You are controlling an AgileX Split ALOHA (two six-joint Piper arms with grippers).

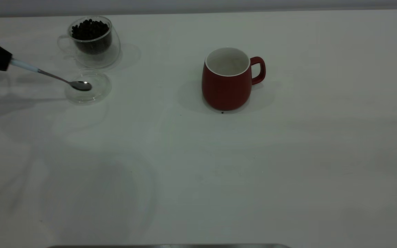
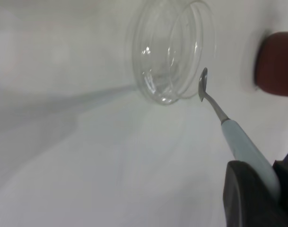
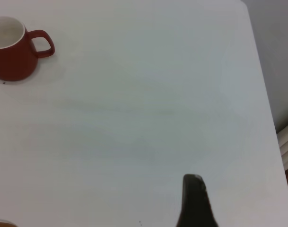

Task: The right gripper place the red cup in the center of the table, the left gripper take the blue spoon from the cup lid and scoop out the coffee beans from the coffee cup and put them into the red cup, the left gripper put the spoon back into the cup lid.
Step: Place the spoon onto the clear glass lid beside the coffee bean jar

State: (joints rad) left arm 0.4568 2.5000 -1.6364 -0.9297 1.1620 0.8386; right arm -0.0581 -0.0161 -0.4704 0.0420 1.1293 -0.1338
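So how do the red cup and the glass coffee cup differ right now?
The red cup is opaque dark red with a white inside; the coffee cup is clear glass. The red cup looks empty, while the coffee cup holds a heap of coffee beans. The red cup's handle points toward the right arm's side, the coffee cup's toward the left arm's. Both stand upright on the table.

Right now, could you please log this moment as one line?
left gripper: holds blue spoon over cup lid | red cup: centre, empty | right gripper: away

No readable text, no labels, no brand marks, no numbers on anything in view
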